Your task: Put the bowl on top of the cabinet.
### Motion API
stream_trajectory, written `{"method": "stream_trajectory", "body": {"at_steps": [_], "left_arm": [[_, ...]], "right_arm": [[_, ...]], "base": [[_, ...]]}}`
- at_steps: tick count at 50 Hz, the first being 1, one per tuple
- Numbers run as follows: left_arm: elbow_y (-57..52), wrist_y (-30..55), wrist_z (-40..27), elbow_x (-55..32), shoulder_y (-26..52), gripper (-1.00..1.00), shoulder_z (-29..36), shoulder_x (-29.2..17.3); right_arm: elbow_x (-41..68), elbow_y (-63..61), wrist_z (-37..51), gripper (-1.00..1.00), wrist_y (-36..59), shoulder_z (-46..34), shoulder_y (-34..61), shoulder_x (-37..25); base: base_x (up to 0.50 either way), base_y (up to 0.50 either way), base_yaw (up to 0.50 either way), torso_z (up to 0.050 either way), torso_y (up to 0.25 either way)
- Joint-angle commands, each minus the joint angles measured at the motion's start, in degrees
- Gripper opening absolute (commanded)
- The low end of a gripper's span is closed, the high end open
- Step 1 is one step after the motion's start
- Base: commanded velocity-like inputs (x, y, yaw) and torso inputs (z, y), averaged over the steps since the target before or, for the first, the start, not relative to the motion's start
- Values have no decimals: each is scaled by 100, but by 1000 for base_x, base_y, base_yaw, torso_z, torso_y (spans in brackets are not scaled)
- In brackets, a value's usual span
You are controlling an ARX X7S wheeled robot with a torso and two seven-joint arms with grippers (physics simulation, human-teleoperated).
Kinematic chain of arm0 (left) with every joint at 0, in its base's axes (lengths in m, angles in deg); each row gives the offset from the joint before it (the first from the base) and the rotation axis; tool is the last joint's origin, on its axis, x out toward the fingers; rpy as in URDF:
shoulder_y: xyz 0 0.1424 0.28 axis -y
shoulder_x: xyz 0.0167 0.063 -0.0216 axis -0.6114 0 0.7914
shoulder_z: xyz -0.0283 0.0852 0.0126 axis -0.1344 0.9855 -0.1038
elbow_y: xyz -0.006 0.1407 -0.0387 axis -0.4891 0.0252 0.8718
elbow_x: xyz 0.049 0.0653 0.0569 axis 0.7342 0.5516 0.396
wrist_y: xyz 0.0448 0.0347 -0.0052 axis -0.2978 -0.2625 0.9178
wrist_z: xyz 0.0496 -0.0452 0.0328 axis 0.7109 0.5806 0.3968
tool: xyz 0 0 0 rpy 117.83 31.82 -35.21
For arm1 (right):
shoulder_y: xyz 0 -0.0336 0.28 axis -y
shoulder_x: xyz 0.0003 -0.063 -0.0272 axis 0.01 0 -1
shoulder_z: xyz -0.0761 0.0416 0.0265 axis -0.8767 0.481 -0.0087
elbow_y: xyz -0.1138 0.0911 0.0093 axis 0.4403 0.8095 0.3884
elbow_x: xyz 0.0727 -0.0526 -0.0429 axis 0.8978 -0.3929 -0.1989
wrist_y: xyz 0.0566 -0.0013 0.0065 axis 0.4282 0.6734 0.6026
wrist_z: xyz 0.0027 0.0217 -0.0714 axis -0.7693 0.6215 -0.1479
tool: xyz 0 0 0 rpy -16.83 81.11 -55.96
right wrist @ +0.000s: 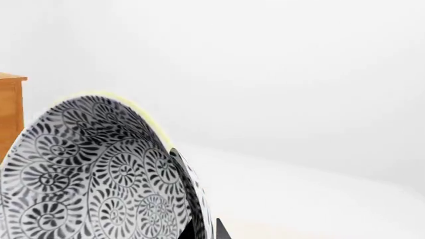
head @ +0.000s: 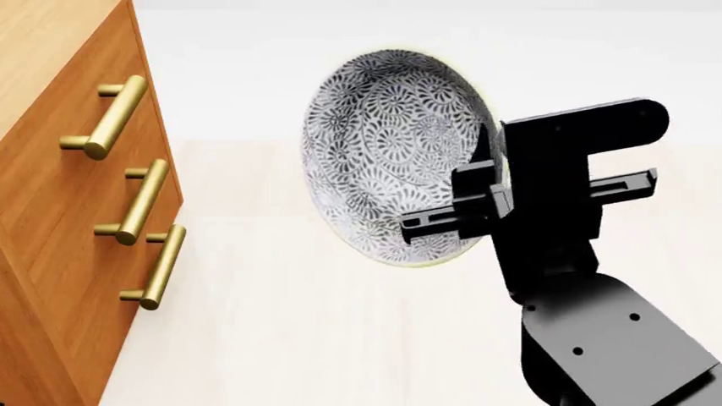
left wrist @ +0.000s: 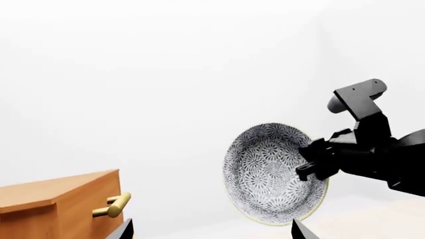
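Clamped on the rim of the bowl [head: 390,161], the right gripper [head: 479,203] reaches forward from a black arm that rises out of the head view's lower right, one finger [head: 434,222] lying across the patterned inside and its partner behind the wall. It holds the bowl in the air, tipped on edge, its hollow turned toward the cabinet [head: 57,211]. No writing shows on arm or bowl. Beyond the bowl, well apart from the gripper, the cabinet stands with three brass handles [head: 113,117] on its drawer fronts. Of the left gripper [left wrist: 209,230] only two dark fingertips show, set apart and holding nothing. Pale floor lies behind.
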State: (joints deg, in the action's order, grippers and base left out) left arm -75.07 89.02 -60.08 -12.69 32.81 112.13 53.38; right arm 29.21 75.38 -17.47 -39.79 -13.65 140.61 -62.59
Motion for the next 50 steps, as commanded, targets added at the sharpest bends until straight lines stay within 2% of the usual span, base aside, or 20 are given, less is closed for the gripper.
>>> {"method": "stream_trajectory", "body": {"at_steps": [1, 9, 12, 14, 16, 20, 21, 29, 38, 45, 50], "left_arm": [[-385, 809, 294, 397, 275, 100, 297, 198], [-794, 1431, 605, 477, 402, 100, 472, 351], [-845, 1460, 658, 481, 328, 100, 475, 359], [-870, 1443, 931, 443, 203, 100, 307, 512], [-872, 1371, 1411, 681, -23, 100, 47, 902], [-873, 774, 3281, 1336, -777, 100, -861, 2483], [-873, 688, 3469, 1456, -816, 100, -956, 2666], [-874, 873, 3551, 1443, -714, 100, -866, 2681], [-874, 1142, 3658, 1788, -477, 100, -410, 2683], [-874, 1953, 3695, 2139, 187, 100, 163, 2683], [-874, 3202, 3693, 1908, 1207, 100, 372, 2684]], "right_arm": [[580, -18, -1111, -100, -273, 161, -90, -93], [692, 67, -1336, -100, -413, 211, -179, -79], [634, 27, -1433, -100, -432, 138, -220, -115], [618, 28, -1447, -100, -467, 133, -251, -115], [603, -3, -1424, -100, -481, 133, -273, -123], [601, -17, -1412, -100, -515, 150, -305, -134], [593, -20, -1401, -100, -531, 155, -323, -139], [552, -68, -1384, -100, -590, 146, -397, -157], [520, -228, -1351, -100, -611, 128, -456, -210], [555, -504, -1236, -100, -526, 127, -447, -274], [527, -632, -1170, -100, -444, 87, -406, -298]], "base": [[0, 0, 0, 0, 0], [0, 0, 0, 0, 0], [0, 0, 0, 0, 0], [0, 0, 0, 0, 0], [0, 0, 0, 0, 0], [0, 0, 0, 0, 3], [0, 0, 0, 0, 0], [0, 0, 0, 2, 0], [0, 0, 0, 0, 0], [0, 0, 0, 0, 1], [0, 0, 0, 0, 0]]}}
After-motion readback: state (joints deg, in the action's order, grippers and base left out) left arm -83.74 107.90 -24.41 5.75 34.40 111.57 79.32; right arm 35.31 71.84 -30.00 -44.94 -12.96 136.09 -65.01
